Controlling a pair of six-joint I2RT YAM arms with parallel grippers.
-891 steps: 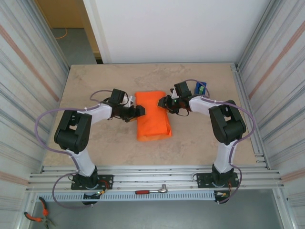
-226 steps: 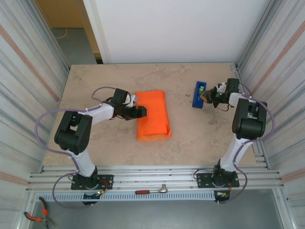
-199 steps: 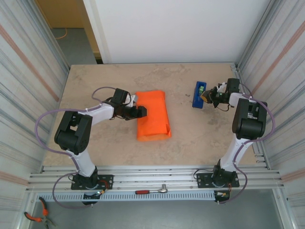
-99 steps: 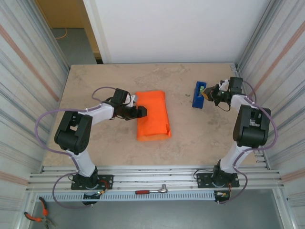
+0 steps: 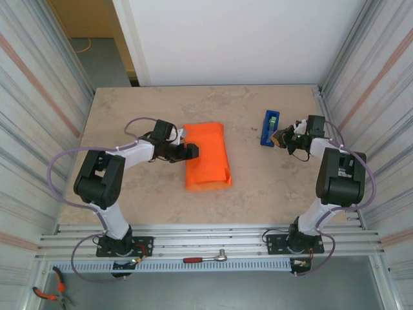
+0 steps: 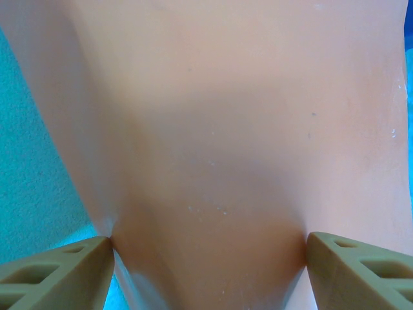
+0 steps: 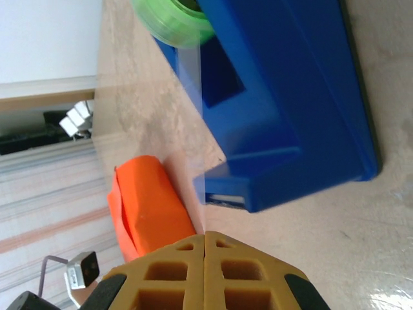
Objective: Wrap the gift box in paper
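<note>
The orange paper (image 5: 208,155) lies folded into a long bundle at the table's middle; the gift box is hidden inside it. My left gripper (image 5: 191,151) holds the bundle's left edge. In the left wrist view the paper (image 6: 213,129) spans the gap, and both fingers (image 6: 58,274) press its sides. The blue tape dispenser (image 5: 268,128) stands at the right. My right gripper (image 5: 282,137) sits just right of it, shut on a clear tape strip (image 7: 197,129). The strip runs from the green roll (image 7: 171,22) on the dispenser (image 7: 290,97) to my fingertips (image 7: 205,236). The paper (image 7: 145,206) shows beyond.
Corrugated metal walls (image 5: 371,97) close in both sides of the beige table (image 5: 129,110). A ratchet wrench (image 5: 206,258) lies on the front rail and pliers (image 5: 48,294) on the floor at bottom left.
My right gripper has shifted right, from the bundle to the dispenser, and the right arm's elbow has swung. The left arm and the bundle have not moved.
</note>
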